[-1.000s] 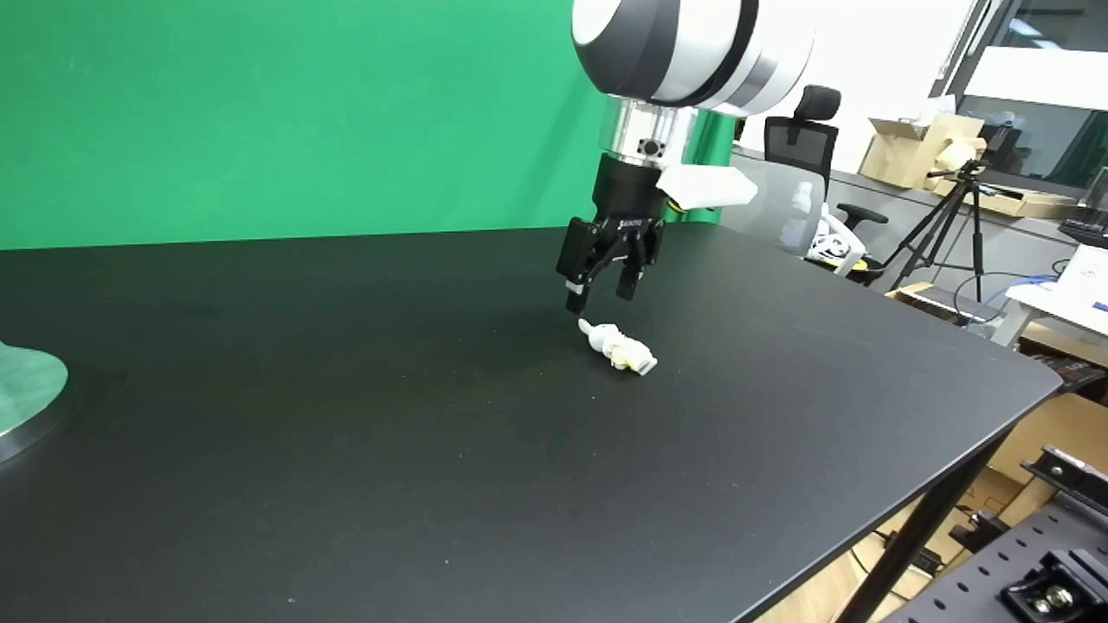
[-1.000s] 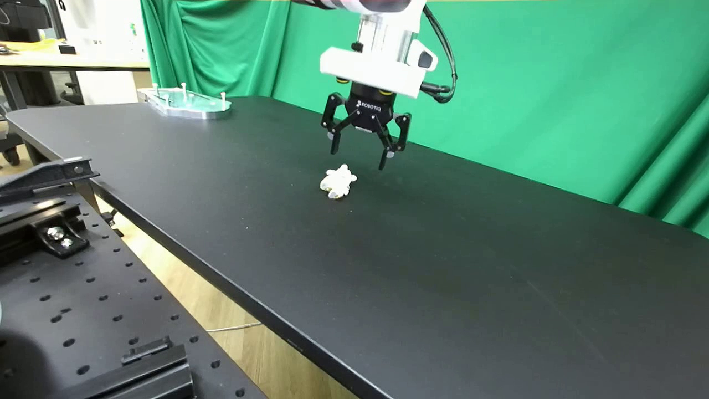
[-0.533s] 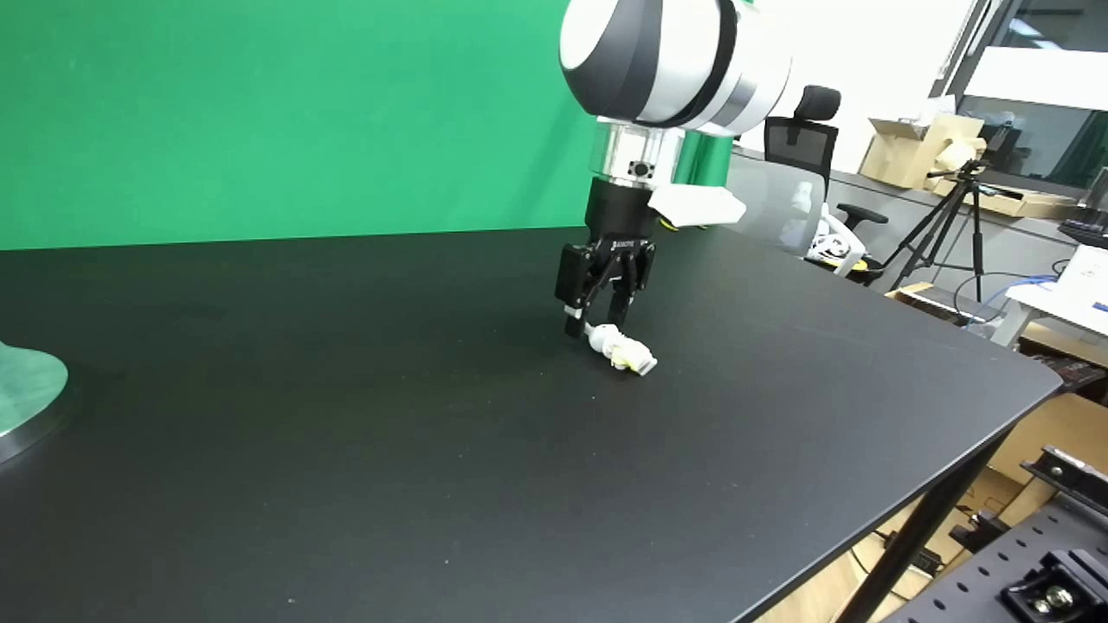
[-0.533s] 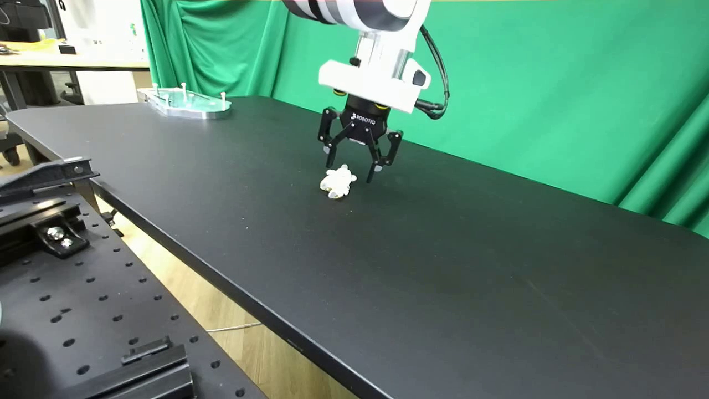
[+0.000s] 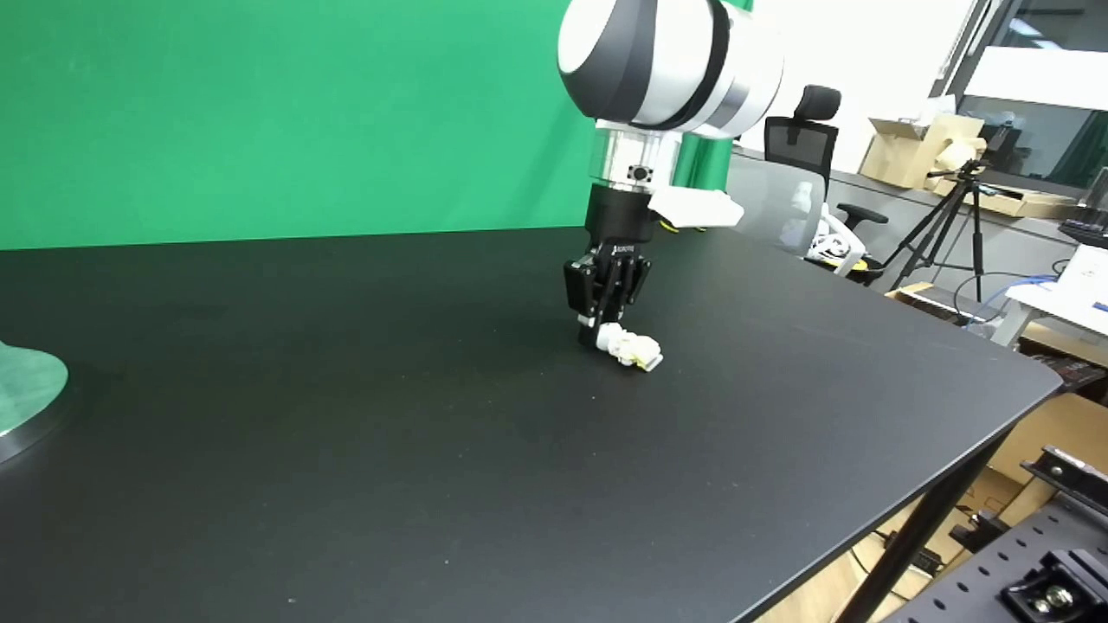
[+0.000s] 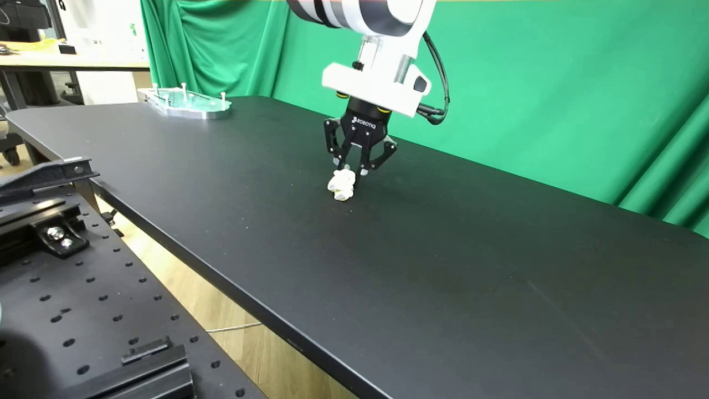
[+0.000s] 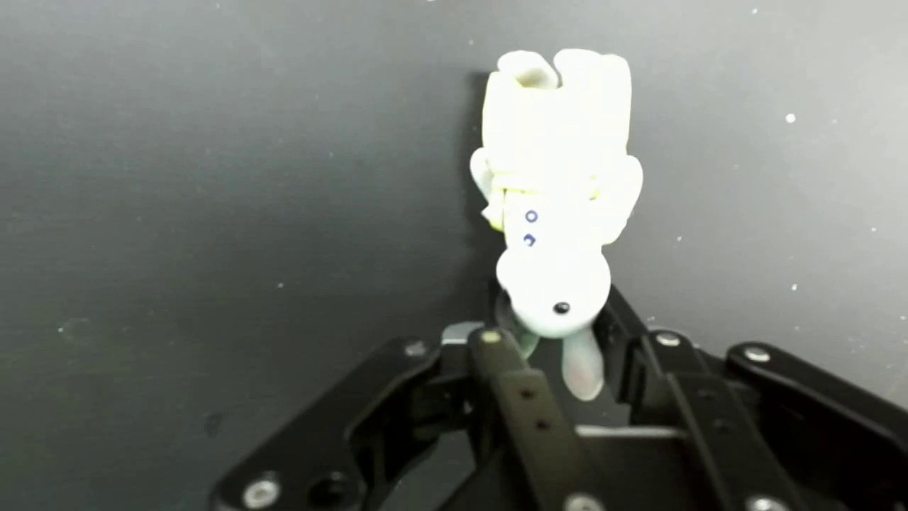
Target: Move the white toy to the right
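Observation:
The white toy (image 7: pixel 557 142) is a rabbit-like figure with long ears, lying on the dark table. In the wrist view its legs point away from my gripper (image 7: pixel 557 304), and its head sits between the fingers, which touch it on both sides. One ear hangs back between the jaws; part of the other is hidden behind a finger. In an exterior view the toy (image 6: pixel 342 187) lies right at the tips of my gripper (image 6: pixel 349 173). Seen again in an exterior view, the toy's body (image 5: pixel 634 349) sticks out from the fingers, low over the tabletop.
A pale greenish round disc (image 5: pixel 30 389) stands at the table's side in an exterior view. A clear greenish tray with pegs (image 6: pixel 188 105) is at the far end. The table (image 6: pixel 443 277) ends beside a perforated metal plate (image 6: pixel 111 316). Green cloth (image 5: pixel 260 112) hangs behind.
My gripper has come down to the table and its fingers have closed in around the toy's head. The toy has shifted and turned slightly.

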Controlling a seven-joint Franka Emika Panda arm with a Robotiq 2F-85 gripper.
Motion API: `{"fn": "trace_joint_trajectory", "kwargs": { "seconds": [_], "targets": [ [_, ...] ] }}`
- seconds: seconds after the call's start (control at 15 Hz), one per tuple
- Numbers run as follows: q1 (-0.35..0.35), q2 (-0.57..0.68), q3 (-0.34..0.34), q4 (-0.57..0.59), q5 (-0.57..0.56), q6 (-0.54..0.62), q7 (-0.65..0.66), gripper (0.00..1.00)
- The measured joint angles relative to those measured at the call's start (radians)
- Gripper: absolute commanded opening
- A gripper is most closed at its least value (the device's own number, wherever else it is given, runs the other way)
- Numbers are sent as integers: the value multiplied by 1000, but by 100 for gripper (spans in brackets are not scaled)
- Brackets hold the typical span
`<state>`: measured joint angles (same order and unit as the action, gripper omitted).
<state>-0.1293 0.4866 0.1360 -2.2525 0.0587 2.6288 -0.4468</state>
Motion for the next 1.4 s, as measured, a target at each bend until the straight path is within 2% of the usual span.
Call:
{"fn": "trace_joint_trajectory", "kwargs": {
  "seconds": [0.8,1.4],
  "targets": [
    [-1,-6,-1,22,-2,-18,-15,8],
    [-37,-28,-18,172,4,-192,-36,8]
  ]
}}
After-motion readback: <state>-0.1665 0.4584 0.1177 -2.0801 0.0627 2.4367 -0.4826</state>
